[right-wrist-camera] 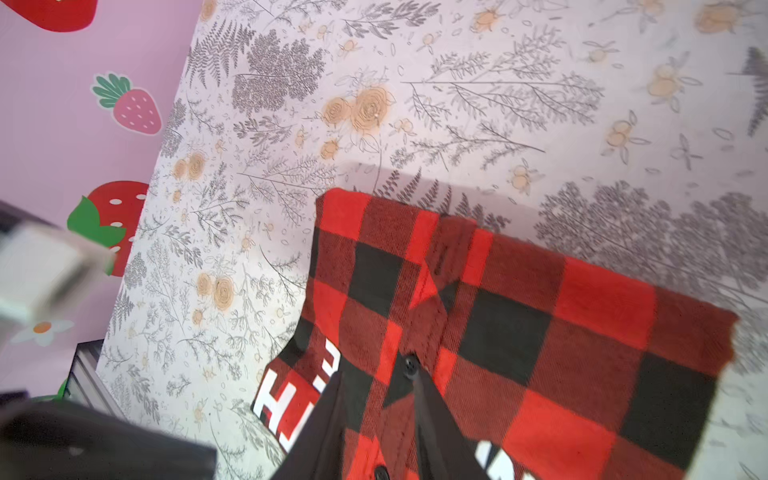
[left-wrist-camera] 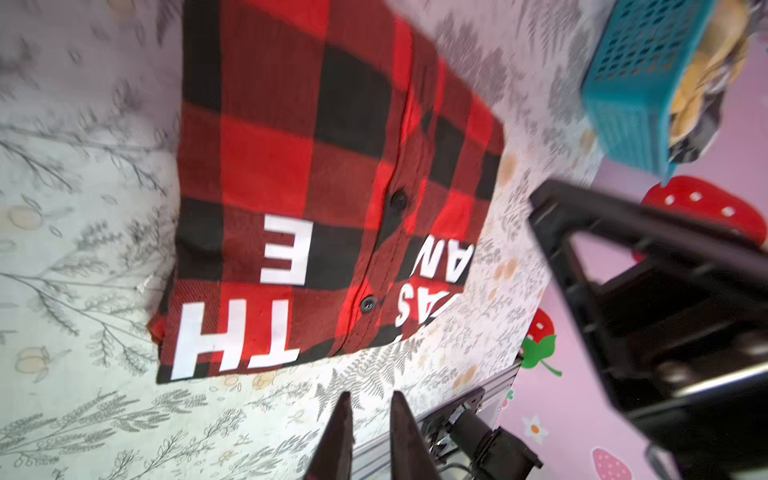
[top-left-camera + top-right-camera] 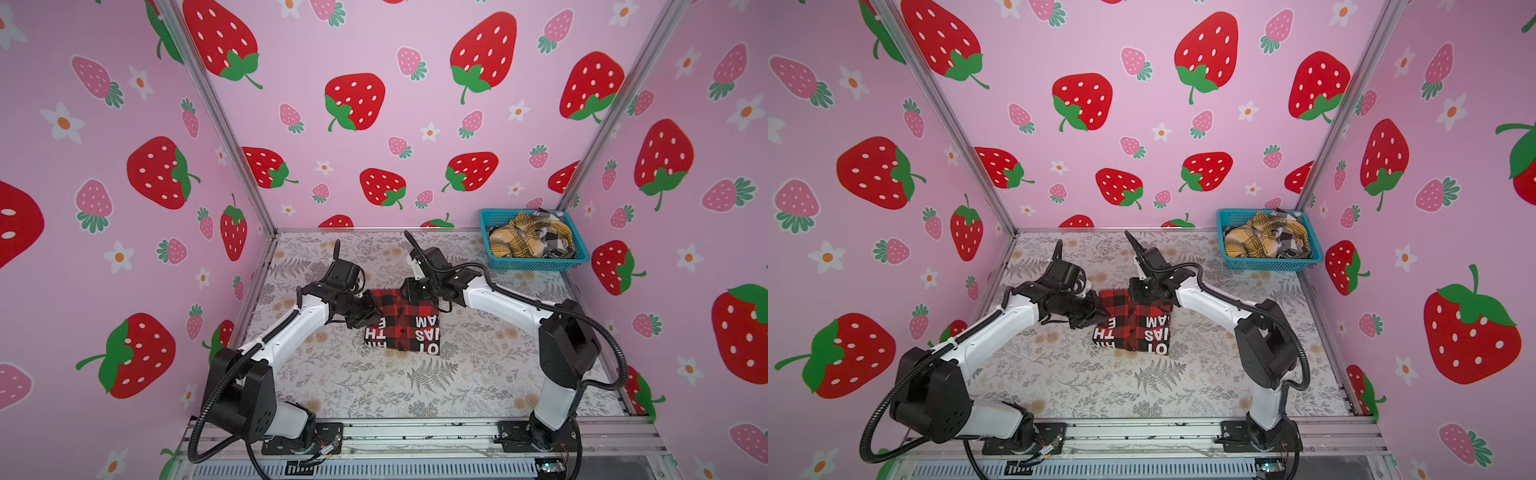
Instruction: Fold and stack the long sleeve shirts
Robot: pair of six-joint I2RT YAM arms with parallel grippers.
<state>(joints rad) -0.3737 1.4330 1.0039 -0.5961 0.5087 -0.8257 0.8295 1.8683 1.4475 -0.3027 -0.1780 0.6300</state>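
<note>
A red-and-black check long sleeve shirt (image 3: 409, 328) (image 3: 1138, 332) with white block letters lies folded into a compact rectangle at the middle of the table. My left gripper (image 3: 375, 314) (image 2: 370, 395) hovers at its left edge, fingers slightly apart and holding nothing, with the shirt (image 2: 324, 166) lying just beyond the tips. My right gripper (image 3: 415, 296) (image 1: 378, 370) hangs over the shirt's far half (image 1: 540, 332), near the button placket. It is open, with nothing between its fingers. More plaid garments (image 3: 519, 243), yellow and black-and-white, lie crumpled in a basket.
The teal plastic basket (image 3: 536, 264) (image 3: 1271, 264) (image 2: 631, 83) stands at the back right corner of the floral table (image 3: 374, 386). Pink strawberry walls close in the left, back and right sides. An aluminium rail (image 3: 415, 432) with both arm bases runs along the front.
</note>
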